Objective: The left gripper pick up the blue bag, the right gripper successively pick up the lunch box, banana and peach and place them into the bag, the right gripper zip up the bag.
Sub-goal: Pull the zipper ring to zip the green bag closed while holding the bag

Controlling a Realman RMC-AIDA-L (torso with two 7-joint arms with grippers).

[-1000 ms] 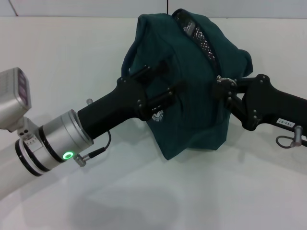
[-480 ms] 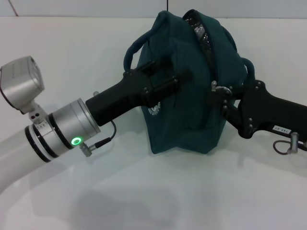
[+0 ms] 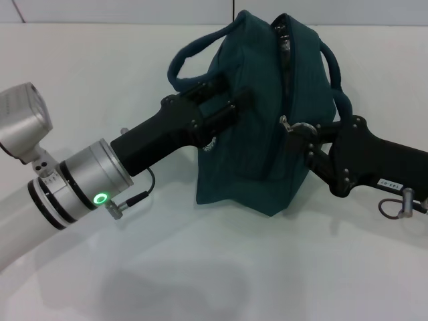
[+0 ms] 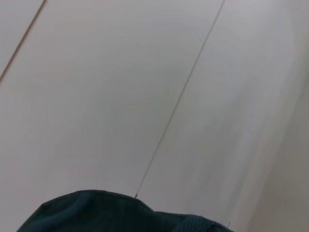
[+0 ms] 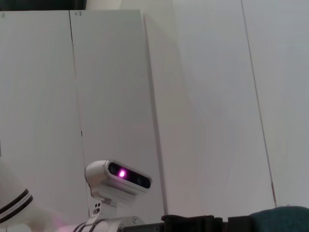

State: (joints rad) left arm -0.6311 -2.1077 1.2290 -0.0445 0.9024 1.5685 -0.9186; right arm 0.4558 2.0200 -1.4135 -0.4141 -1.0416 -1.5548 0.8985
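The blue bag (image 3: 257,127) is dark teal fabric, standing upright and slightly tilted above the white bench (image 3: 200,267), its zipper running down the front, open from the top down to the pull, with a ring pull (image 3: 286,124) on its right side. Two cord handles arch over either side

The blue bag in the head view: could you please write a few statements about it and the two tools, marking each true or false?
1. The left tool grips the side of the blue bag. True.
2. The banana lies on the table beside the bag. False: no banana is visible.
3. The right tool is at the zipper pull. True.
4. The bag lies flat on the table. False: it stands upright between the tools.
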